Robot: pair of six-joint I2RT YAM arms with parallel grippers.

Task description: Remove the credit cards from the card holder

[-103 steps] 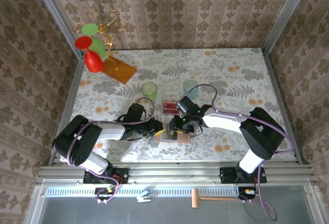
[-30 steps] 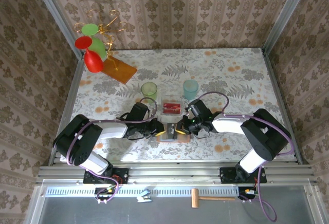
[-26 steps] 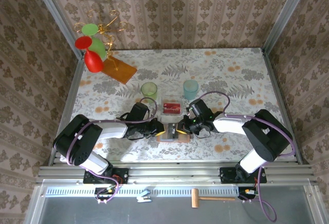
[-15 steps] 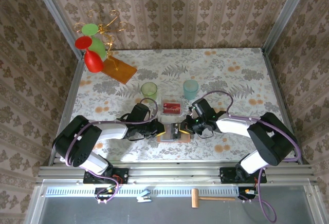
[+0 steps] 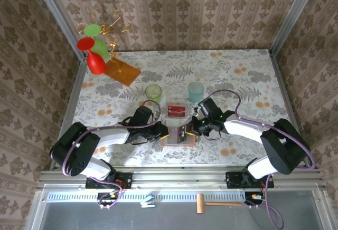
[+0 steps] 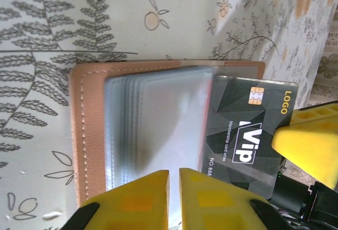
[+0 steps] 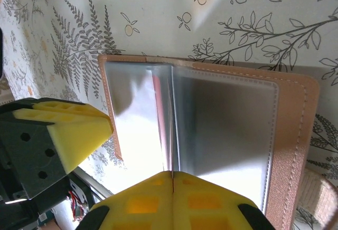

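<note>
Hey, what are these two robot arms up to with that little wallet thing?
They are emptying a tan card holder that lies open on the floral table. The left gripper is slightly open at the clear sleeves on the holder's left side. The right gripper appears closed on a black VIP card, which sticks partly out of the clear sleeves. Red cards sit just behind the holder.

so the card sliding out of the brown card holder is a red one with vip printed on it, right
Not quite. The card sliding out of the brown card holder is black, not red. It does have "Vip" printed on it, as the left wrist view shows.
</note>
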